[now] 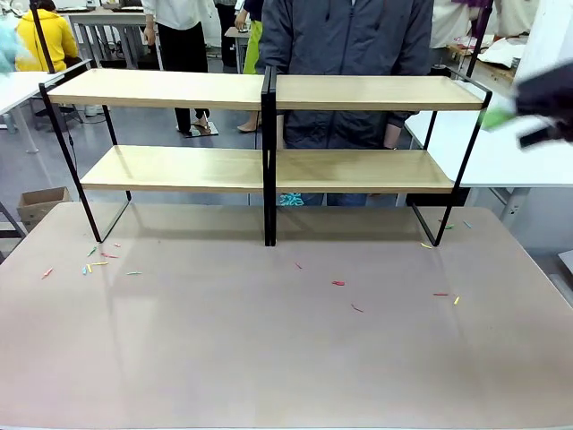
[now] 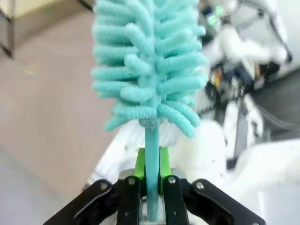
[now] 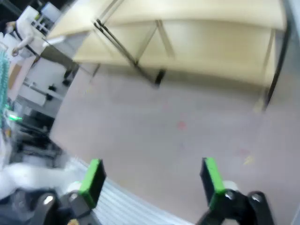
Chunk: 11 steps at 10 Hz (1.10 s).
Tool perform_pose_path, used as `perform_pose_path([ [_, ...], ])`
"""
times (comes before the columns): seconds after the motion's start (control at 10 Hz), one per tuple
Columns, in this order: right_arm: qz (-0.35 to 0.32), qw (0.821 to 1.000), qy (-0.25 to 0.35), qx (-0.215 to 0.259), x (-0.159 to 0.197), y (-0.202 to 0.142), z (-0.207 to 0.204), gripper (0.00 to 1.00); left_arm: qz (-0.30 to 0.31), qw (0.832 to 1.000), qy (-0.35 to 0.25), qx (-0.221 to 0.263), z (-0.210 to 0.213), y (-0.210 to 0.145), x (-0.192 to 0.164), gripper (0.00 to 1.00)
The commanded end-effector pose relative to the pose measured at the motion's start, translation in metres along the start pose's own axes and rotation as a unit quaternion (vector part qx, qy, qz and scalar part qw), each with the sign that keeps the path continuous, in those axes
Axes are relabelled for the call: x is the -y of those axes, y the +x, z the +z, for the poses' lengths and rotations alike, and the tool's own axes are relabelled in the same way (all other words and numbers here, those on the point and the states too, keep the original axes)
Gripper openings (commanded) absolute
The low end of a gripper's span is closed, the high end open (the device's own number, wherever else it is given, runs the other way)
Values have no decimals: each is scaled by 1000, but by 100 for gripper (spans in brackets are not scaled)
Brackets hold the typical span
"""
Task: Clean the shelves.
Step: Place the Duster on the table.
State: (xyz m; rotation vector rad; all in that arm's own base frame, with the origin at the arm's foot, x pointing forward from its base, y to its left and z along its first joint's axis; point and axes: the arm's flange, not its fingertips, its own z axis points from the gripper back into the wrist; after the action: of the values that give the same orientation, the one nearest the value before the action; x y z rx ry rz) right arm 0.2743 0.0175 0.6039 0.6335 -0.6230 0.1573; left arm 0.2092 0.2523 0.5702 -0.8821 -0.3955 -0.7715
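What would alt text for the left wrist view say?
The left end effector is shut on the stem of a teal fluffy duster, which rises up the frame. Behind it lie the blurred brown tabletop and white robot parts.

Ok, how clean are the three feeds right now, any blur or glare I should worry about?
Front view: sharp on the shelves, soft reflections on the tabletop, right gripper smeared by motion. Left wrist view: teal duster crisp, background blurred. Right wrist view: blurred throughout, and tilted.
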Motion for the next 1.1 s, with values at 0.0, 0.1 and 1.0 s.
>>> perform_pose_path([
  [0.0, -268, 946, 137, -119, 112, -63, 11, 100, -131, 973, -57, -184, -82, -15, 19, 13],
  [0.1, -350, 895, 248, -124, 147, -81, -2, 100, -152, 974, -21, -166, -128, -10, 27, 13],
  [1.0, -329, 891, 277, -144, 237, -107, -19, 100, -194, 962, -15, -189, -202, 11, 37, 13],
])
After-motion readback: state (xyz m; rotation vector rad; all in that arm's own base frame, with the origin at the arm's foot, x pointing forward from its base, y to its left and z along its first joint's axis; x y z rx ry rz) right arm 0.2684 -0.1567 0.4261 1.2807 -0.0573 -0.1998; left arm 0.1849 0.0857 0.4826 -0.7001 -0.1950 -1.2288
